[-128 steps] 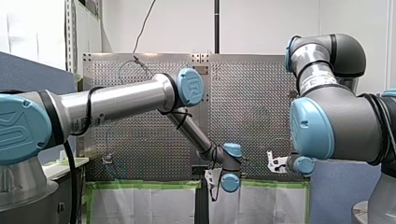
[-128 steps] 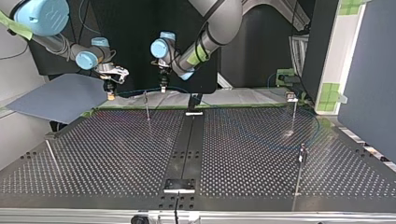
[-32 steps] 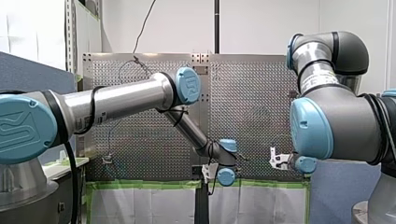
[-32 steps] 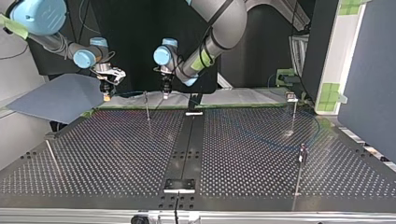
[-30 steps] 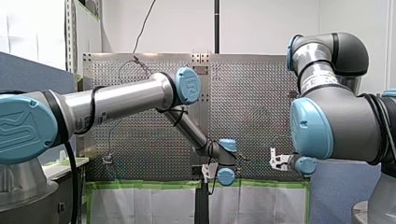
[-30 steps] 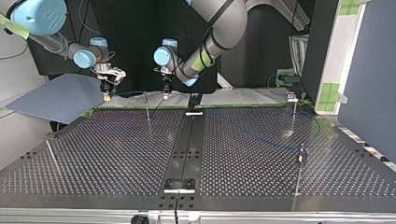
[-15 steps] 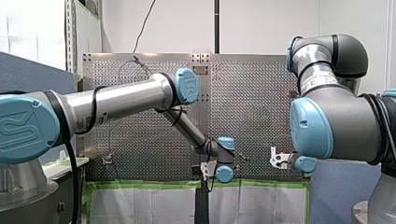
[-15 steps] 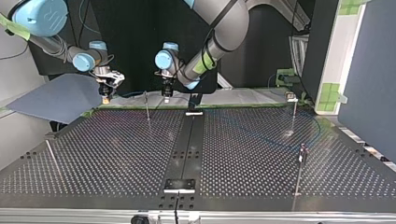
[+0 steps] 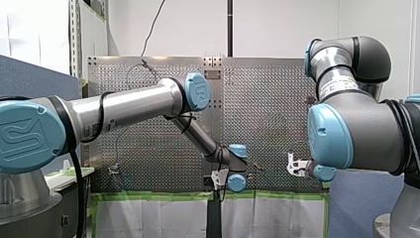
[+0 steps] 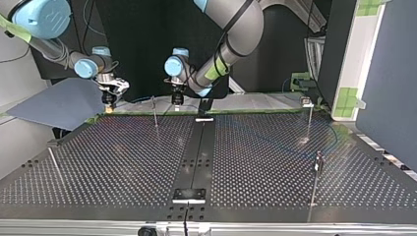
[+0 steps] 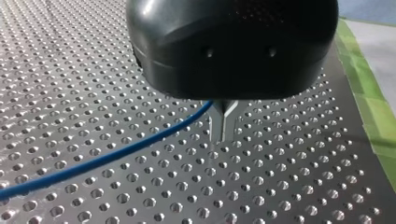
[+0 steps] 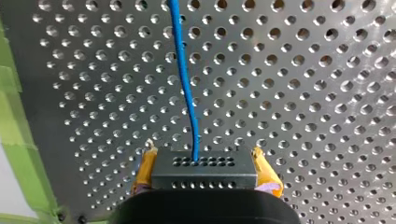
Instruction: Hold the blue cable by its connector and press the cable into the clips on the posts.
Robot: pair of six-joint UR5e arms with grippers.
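Our right gripper is clamped on the connector, a hard black block with rows of small holes, squeezed between yellow pads; we judge that the sure place to hold; the blue cable looks thin, light, limp and smooth, likely to sag or slide. It runs over the perforated metal table to our left gripper, whose metal fingers are pinched narrow with the cable in their fork; in the top view a thin post stands between the grippers.
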